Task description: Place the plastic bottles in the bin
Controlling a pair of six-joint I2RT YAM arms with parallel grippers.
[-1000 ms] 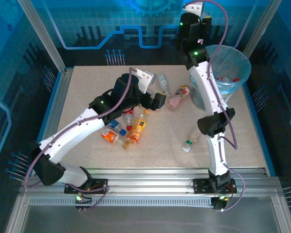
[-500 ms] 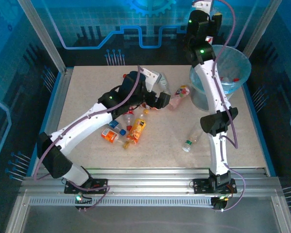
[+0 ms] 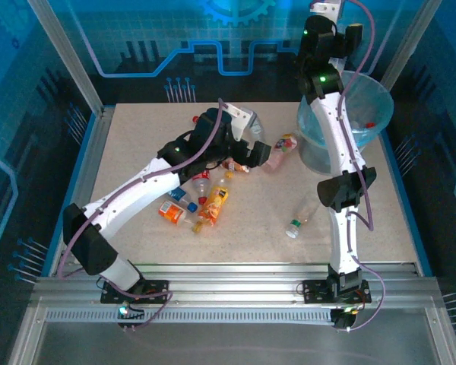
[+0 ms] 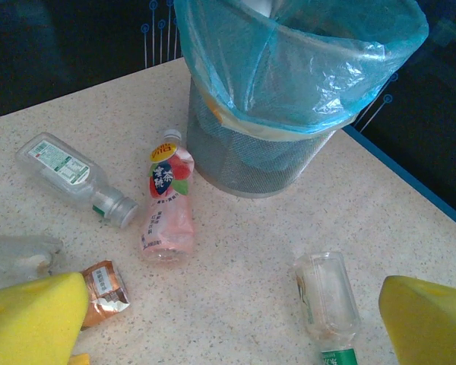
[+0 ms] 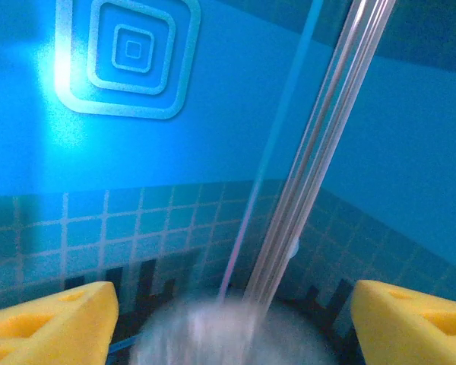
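The left claw [image 4: 228,331] is seen wide open over the worktop [image 4: 243,251]. A pink-labelled bottle [image 4: 166,205] is laid just beside the bin [image 4: 289,144], and a clear bottle [image 4: 68,171] lies near it. The right claw [image 5: 228,319] is raised by the bin and spread open, with a blurred pale shape [image 5: 220,334] low between its yellow pads [image 5: 53,319].

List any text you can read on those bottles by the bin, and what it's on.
Nothing reads well enough to quote.
Pink bottle: large Chinese characters and a yellow badge, blurred.
Clear bottle, white-and-green label: print too small.
Crushed bottle, brown label: print too small.
Bin: no text.
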